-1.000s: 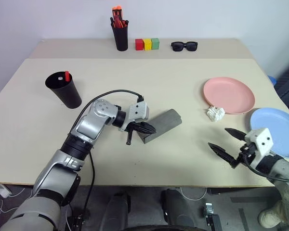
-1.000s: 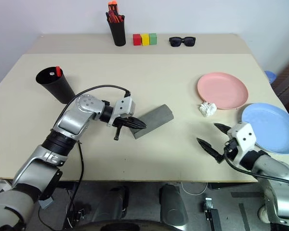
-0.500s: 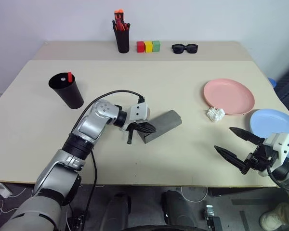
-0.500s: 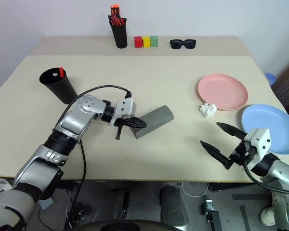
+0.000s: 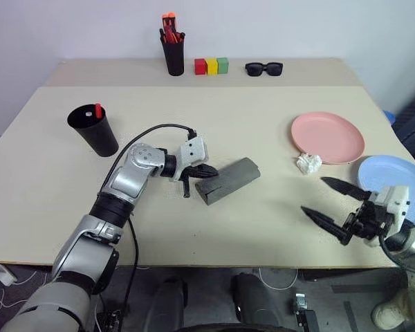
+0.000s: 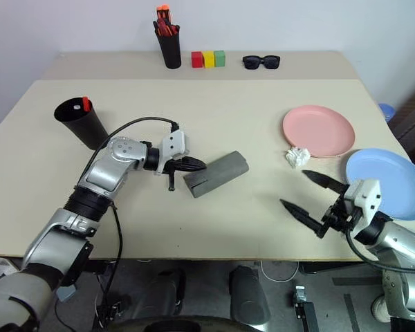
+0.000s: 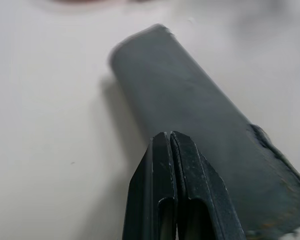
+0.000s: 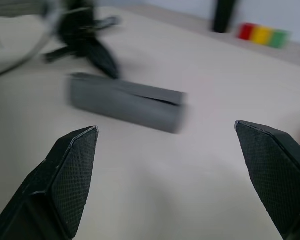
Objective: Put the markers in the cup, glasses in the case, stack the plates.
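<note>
The grey case lies closed in the middle of the table. My left gripper is shut with nothing in it, its tips at the case's left end; the left wrist view shows the shut fingers lying along the case. My right gripper hangs open and empty to the right of the case, near the front edge. The black cup at the left holds a red-capped marker. The pink plate and the blue plate lie side by side at the right. The glasses are on the far side of the table.
A crumpled white paper lies by the pink plate's near rim. On the far table stand a black holder of orange-red pens, three coloured blocks and black sunglasses. A cable loops over my left wrist.
My left gripper has swung from over the case's left end toward its far side, still shut, and the case has turned a little. My right gripper has lifted slightly.
</note>
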Available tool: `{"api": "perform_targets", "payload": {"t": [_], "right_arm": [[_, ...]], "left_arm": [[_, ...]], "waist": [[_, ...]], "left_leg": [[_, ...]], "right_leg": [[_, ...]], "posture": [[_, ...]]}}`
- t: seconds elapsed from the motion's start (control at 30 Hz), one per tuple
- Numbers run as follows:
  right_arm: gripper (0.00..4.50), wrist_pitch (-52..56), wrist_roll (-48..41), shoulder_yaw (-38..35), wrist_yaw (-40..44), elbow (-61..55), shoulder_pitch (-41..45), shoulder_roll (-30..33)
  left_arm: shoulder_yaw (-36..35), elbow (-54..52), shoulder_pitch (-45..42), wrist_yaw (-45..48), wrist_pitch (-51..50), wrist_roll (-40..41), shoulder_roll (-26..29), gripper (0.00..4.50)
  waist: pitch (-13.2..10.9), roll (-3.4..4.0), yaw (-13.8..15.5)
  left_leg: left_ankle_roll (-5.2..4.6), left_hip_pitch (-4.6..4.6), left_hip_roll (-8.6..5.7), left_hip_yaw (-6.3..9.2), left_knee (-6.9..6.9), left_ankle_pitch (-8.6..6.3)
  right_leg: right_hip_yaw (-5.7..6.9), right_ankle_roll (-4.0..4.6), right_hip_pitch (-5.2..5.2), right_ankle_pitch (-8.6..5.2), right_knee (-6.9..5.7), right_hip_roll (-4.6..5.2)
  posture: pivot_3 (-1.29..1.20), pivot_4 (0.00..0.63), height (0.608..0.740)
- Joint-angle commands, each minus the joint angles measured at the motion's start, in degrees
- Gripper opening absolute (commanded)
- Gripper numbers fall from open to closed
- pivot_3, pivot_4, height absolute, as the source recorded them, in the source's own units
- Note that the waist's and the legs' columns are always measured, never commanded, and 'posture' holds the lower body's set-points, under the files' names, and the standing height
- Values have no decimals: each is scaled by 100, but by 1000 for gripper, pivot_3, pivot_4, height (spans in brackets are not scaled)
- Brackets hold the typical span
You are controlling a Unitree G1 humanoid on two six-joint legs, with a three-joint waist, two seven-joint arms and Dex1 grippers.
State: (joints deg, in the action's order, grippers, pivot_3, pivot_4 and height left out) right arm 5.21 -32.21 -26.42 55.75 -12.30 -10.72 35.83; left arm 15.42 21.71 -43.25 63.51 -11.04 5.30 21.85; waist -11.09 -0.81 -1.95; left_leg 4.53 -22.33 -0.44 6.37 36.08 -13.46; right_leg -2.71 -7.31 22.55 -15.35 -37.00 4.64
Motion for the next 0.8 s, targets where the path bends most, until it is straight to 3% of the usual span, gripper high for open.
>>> {"api": "perform_targets", "payload": {"t": [0.03, 0.33, 0.53, 0.63, 0.8], "right_arm": [[4500, 3, -97, -456, -484, 79, 33, -87], [4500, 208, 313, -1092, -1346, -134, -700, -23], [4500, 618, 657, -1011, -1626, 29, -1097, 112], [4500, 697, 797, -1006, -1729, 161, -1097, 143], [4500, 885, 1027, -892, -2044, 157, -919, 134]], "left_arm": [[-464, -422, -157, -129, -254, 409, -40, 16], [-316, -1408, -192, 127, -535, 906, -349, 16], [-57, -1609, -256, 648, -690, 1213, -607, 16], [89, -1688, -239, 1004, -738, 1286, -523, 916], [177, -1693, -245, 1297, -756, 1312, -404, 3392]], "waist": [[0, 0, 21], [-1, 2, 133], [1, 6, 87], [1, 6, 83], [1, 6, 97]], "left_leg": [[0, -6, 0, 0, -1, 0], [-2, -8, -5, -1, -6, -1], [-2, -3, -4, -4, -8, -2], [-2, -5, -4, -6, -6, -2], [-3, -6, -5, -6, -6, -2]], "right_leg": [[0, -1, 6, 1, 0, 0], [0, -1, 4, -5, 8, 3], [-3, 13, 3, -11, 10, 1], [-4, 15, 3, -12, 12, 1], [-4, 17, 2, -13, 15, 1]], "posture": [[0, 150, 740], [0, 150, 740], [0, 150, 740], [0, 150, 740], [0, 150, 740]]}}
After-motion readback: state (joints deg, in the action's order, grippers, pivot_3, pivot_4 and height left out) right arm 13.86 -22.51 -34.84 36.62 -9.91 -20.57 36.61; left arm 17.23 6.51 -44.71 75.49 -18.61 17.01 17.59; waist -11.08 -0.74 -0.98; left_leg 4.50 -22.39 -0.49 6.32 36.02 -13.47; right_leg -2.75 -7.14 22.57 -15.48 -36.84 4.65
